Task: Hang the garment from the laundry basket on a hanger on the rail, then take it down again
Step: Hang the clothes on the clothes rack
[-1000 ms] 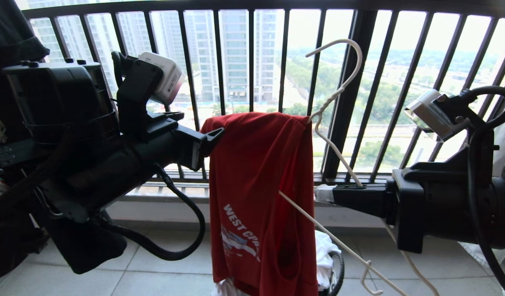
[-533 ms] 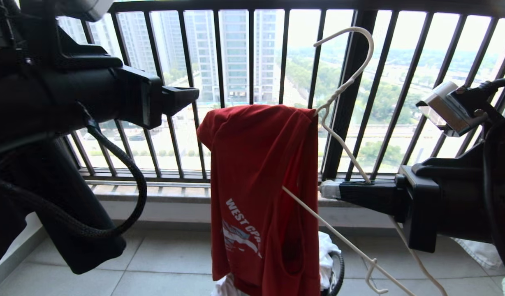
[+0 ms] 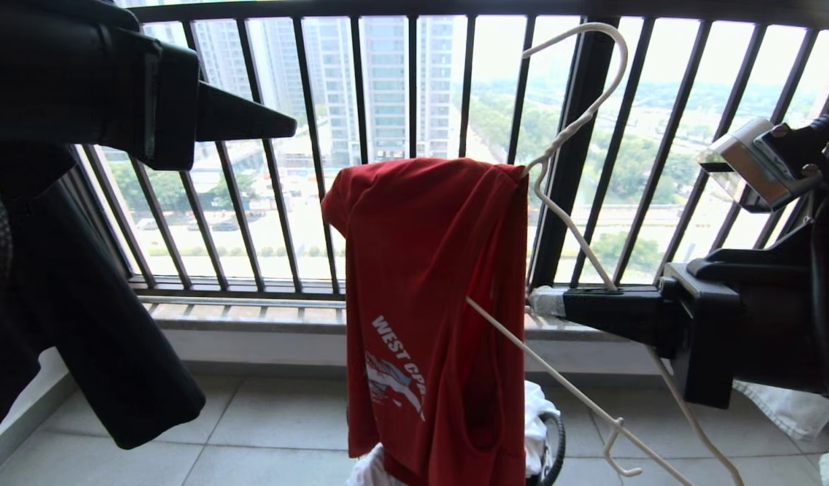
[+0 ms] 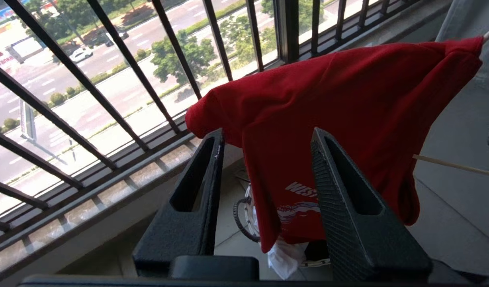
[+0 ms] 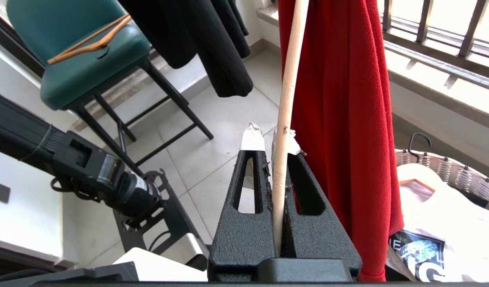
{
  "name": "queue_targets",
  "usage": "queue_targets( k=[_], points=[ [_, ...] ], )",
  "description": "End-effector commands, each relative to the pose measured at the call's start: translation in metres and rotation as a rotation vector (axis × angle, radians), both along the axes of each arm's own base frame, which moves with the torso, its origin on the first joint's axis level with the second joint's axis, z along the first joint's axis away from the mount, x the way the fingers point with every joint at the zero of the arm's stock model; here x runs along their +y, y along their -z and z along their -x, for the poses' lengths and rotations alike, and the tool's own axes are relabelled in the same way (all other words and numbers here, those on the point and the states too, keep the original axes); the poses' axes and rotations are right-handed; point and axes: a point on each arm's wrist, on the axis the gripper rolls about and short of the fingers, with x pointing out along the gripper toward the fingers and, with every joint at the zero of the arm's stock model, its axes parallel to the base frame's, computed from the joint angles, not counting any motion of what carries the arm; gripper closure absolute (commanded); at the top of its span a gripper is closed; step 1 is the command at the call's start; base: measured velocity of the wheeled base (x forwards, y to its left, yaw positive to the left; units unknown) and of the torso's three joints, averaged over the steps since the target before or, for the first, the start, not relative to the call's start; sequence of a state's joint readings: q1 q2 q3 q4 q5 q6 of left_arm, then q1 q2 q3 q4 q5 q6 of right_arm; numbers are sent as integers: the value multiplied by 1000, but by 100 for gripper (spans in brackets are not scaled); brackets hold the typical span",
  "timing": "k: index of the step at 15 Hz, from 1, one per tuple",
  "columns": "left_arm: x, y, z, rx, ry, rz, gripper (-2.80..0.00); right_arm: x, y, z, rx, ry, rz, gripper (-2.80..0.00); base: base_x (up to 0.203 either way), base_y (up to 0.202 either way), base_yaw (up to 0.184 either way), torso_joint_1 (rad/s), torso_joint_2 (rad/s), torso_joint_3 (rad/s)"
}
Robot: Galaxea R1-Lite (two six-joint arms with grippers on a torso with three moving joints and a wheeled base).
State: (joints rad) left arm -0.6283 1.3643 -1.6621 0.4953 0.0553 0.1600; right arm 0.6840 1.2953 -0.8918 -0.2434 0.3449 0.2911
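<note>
The red garment is draped over one arm of the white wire hanger, whose hook points up in front of the window bars. My right gripper is shut on the hanger's wire beside the cloth. At the upper left my left gripper is open and empty, clear of the garment. Under the garment's hem stands the laundry basket with white cloth in it. The rail is out of view.
The dark barred window railing runs close behind the garment, above a stone sill. A black shirt hangs at the left. A green chair carries a wooden hanger. A white printed T-shirt lies in the basket.
My left gripper has come off the garment's shoulder and swung up to the upper left. The hanger with the garment has risen slightly in my right gripper.
</note>
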Motion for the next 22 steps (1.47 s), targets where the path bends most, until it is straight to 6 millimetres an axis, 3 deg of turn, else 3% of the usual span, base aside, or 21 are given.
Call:
queue_targets(
  k=[1, 3, 5, 6, 9, 13, 14, 16, 18, 22],
  points=[
    [-1, -10, -3, 66, 75, -26, 0, 7, 3, -8, 24, -15, 19, 0, 0, 0, 0, 0, 0, 0],
    [-1, -14, -12, 126, 149, -57, 0, 14, 3, -16, 41, -41, 44, 0, 0, 0, 0, 0, 0, 0],
    [-6, 1, -33, 172, 186, -141, 0, 20, -6, -22, 9, -75, 70, 0, 0, 0, 0, 0, 0, 0],
    [-7, 2, -34, 177, 201, -141, 0, 21, -10, -23, 0, -111, 88, 0, 0, 0, 0, 0, 0, 0],
    [-4, 0, -26, 192, 340, -93, 0, 24, -10, -23, -56, -219, 131, 0, 0, 0, 0, 0, 0, 0],
    [9, -2, 1, 239, 423, -83, 0, 21, -13, -18, -99, -306, 122, 0, 0, 0, 0, 0, 0, 0],
    [11, -3, 5, 238, 433, -79, -280, 21, -14, -16, -102, -322, 116, 0, 0, 0, 0, 0, 0, 0],
    [14, -7, 12, 229, 466, -63, -280, 20, -12, -16, -99, -337, 113, 0, 0, 0, 0, 0, 0, 0],
    [16, -10, 32, 234, 578, -45, -280, 20, -12, -15, -99, -356, 109, 0, 0, 0, 0, 0, 0, 0],
    [12, -7, 30, 255, 596, -47, -280, 16, -17, -8, -109, -438, 75, 0, 0, 0, 0, 0, 0, 0]
  ],
)
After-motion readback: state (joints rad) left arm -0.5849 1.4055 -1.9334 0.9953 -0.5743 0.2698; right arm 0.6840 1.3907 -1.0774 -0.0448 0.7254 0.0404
